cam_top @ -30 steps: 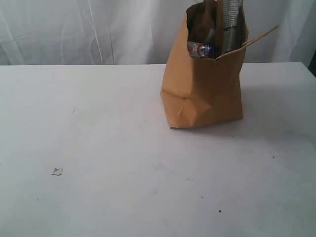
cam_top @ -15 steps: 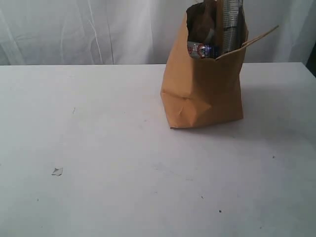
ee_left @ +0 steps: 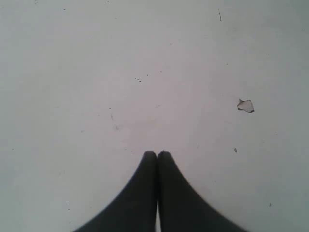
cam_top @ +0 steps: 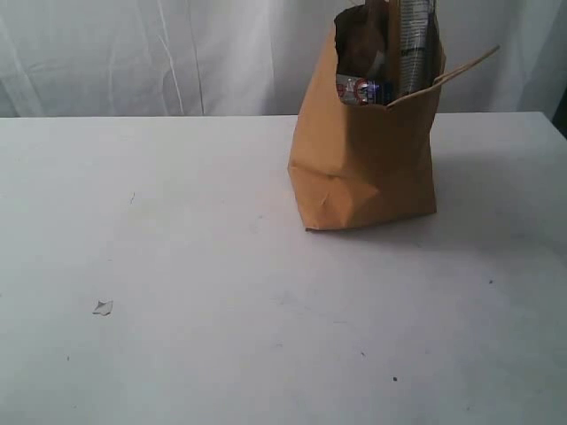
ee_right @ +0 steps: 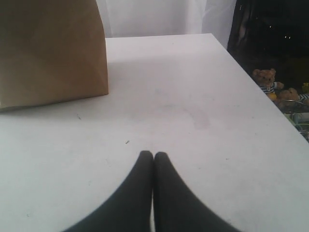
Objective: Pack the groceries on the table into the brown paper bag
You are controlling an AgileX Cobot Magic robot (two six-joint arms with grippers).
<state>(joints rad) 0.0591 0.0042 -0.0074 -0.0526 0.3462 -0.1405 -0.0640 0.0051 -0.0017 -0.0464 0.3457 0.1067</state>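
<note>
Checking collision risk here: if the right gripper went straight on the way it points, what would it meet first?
Probably nothing: the shut right gripper points along the large white tabletop, and the tall kraft-brown paper bag stands off to one side. Its tilt is unclear, so it might graze the tabletop.

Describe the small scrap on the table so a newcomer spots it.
On the white table, look far left of the brown paper bag and nearer the camera. The scrap lies alone there, a pale crumpled fleck bigger than the dark specks.
</note>
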